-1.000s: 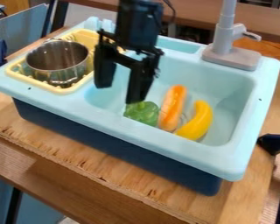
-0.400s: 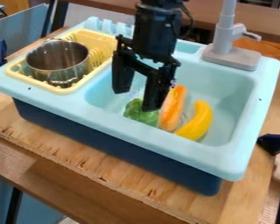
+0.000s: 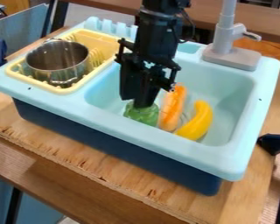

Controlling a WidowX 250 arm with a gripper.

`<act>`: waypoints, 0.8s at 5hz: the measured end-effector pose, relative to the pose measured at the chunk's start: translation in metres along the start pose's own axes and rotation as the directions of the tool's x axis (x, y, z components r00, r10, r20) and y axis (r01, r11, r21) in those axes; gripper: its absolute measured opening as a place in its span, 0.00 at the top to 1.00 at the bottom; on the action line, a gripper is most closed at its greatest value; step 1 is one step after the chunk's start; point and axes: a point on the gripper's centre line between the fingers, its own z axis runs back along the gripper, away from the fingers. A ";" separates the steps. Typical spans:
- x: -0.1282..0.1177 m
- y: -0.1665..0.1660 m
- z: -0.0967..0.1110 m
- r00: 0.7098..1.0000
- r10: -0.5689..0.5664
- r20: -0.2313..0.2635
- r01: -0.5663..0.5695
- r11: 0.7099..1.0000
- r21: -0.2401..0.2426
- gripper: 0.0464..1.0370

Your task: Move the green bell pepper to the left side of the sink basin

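I have the green bell pepper right under the claw, inside the basin of the light blue sink, over toward the wall nearest my camera. The claw is narrow, its two fingers drawn in side by side, and their lower ends overlap the pepper's top from where I look. I can't tell whether they touch it, and I see nothing clearly held between them. From its gloss I take the pepper for a hollow plastic toy: light, fairly stiff, unlikely to bruise, but round and smooth enough to roll or squirt away from a pinch up high. I'd want the fingers wide, straddling its body below the shoulders at the widest part, and squeezing evenly. The snag is clearance: just to the right of the claw as I view it, close against the pepper, lies a long orange toy food piece, and a finger coming down there could catch it. Past that, farther from the claw, the yellow banana curves along the basin floor. Beyond the claw on that same side, the gray faucet stands on the back rim. Left of the claw and well apart from it, the metal pot sits in the yellow dish rack. The wooden tabletop supports the sink below.
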 end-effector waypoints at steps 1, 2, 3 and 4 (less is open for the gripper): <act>0.002 -0.002 0.001 1.000 -0.014 0.008 0.014 1.000 -0.014 0.89; 0.000 -0.001 0.001 1.000 -0.015 0.000 0.015 1.000 -0.008 0.98; 0.000 -0.001 0.001 1.000 -0.021 -0.002 0.021 1.000 -0.012 0.98; -0.005 0.005 0.003 1.000 -0.006 -0.012 0.006 1.000 -0.004 0.98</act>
